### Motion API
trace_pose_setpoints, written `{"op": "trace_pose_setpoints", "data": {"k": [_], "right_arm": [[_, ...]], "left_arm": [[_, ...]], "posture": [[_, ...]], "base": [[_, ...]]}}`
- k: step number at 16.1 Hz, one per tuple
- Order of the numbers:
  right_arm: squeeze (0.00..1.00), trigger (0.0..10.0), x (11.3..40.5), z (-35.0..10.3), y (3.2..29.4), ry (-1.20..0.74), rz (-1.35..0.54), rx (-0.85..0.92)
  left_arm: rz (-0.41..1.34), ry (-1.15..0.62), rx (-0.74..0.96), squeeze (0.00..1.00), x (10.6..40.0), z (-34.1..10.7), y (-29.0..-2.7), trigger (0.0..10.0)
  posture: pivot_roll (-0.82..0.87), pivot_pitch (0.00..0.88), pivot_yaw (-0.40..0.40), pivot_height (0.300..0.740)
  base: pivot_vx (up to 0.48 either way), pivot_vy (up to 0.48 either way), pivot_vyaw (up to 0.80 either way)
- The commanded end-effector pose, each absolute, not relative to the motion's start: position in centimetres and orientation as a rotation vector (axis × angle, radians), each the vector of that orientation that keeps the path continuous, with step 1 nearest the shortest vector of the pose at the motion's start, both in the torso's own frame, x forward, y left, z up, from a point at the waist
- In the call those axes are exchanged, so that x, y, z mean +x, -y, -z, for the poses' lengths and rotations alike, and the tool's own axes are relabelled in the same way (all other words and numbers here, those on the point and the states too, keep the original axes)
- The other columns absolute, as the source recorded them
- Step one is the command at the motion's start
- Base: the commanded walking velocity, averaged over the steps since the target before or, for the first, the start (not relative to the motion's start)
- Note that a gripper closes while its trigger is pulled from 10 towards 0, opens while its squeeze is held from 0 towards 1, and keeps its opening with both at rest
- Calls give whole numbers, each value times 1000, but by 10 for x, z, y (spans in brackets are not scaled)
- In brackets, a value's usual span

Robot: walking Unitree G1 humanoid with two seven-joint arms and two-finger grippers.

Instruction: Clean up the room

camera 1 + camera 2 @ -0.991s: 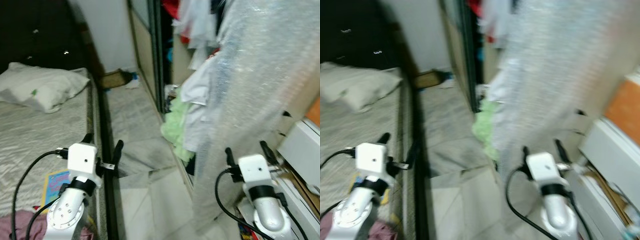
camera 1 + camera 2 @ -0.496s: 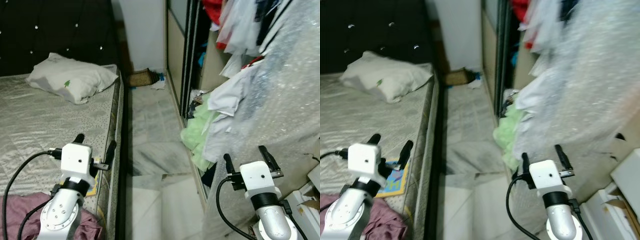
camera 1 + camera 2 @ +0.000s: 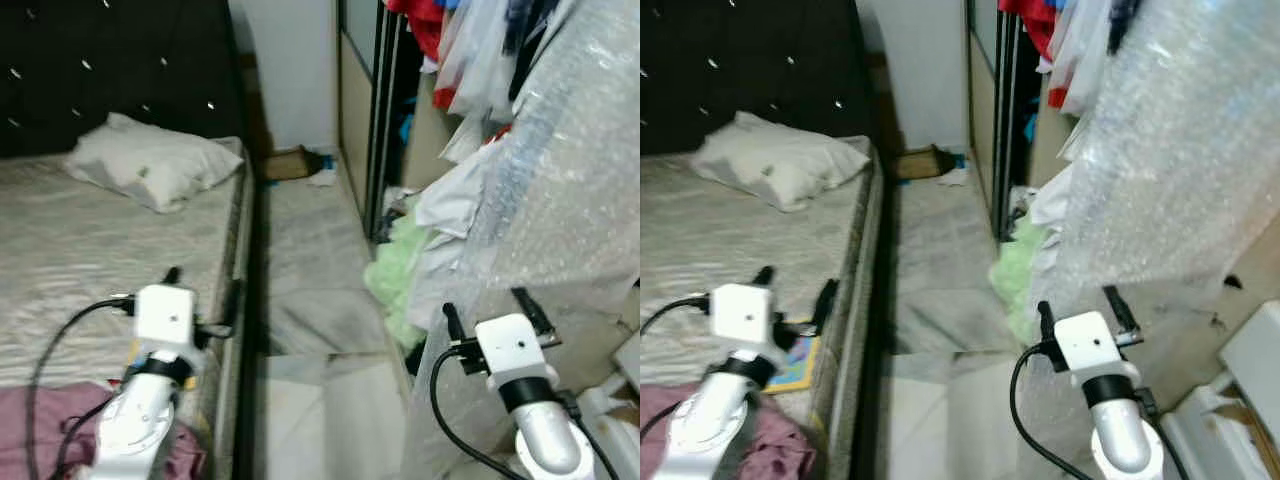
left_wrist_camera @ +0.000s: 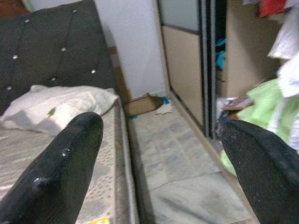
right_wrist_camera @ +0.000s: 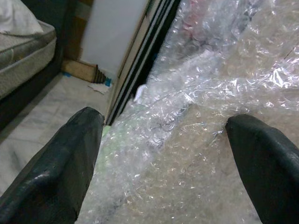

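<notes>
Standing in the aisle between bed (image 3: 80,260) and wardrobe (image 3: 385,120), both arms raised forward, nothing held.

Left gripper (image 3: 203,300): fingers spread apart, empty, hovering over the bed's near edge. Right gripper (image 3: 484,306): fingers spread apart, empty, nose almost against the bubble wrap (image 5: 201,140) hanging on its outer side.

Candidate clutter, relative to the grippers:
- Maroon cloth (image 3: 780,450) on the bed, behind and below the left gripper, next to that arm's elbow. Nearest item to the left arm, but it'd have to pull back and drop to reach it.
- Colourful book (image 3: 797,368) flat on the mattress, just below the left gripper, touching or just beside the cloth; can't tell which.
- Green clothes (image 3: 400,280) spilling off the wardrobe floor, ahead of the right gripper and slightly inward, lower than it. Pile runs along the wardrobe front, away from the robot.
- Cardboard piece (image 4: 142,104) and paper scraps (image 4: 164,108) on the floor at the far wall, well ahead of both grippers.

My read: no target is committed yet. Key relation: the green pile sits forward and down from the right gripper, which is the nearer arm; the left has the bed edge between it and the floor. The cloth and book are left-arm work only. The bubble wrap could snag the right fingers on any outward swing.
</notes>
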State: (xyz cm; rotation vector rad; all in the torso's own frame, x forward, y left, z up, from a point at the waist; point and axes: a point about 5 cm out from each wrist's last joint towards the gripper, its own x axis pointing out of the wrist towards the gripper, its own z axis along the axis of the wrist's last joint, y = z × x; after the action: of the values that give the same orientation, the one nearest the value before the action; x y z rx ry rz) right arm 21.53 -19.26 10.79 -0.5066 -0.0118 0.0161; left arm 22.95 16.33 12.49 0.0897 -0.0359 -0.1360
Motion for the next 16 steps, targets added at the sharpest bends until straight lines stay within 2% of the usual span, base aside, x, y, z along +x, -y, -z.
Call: {"op": "trace_pose_setpoints", "data": {"k": [1, 16], "right_arm": [[0, 10000, 219, -115, 189, 45, -24, -499], [0, 10000, 222, -113, 182, 48, -51, -501]], "left_arm": [[120, 28, 114, 0, 230, -125, -169, 10000], [183, 33, 93, 0, 235, -126, -159, 10000]], "posture": [[-106, 21, 25, 740], [-108, 38, 21, 740]], "base": [[0, 0, 0], [0, -19, 0]]}}
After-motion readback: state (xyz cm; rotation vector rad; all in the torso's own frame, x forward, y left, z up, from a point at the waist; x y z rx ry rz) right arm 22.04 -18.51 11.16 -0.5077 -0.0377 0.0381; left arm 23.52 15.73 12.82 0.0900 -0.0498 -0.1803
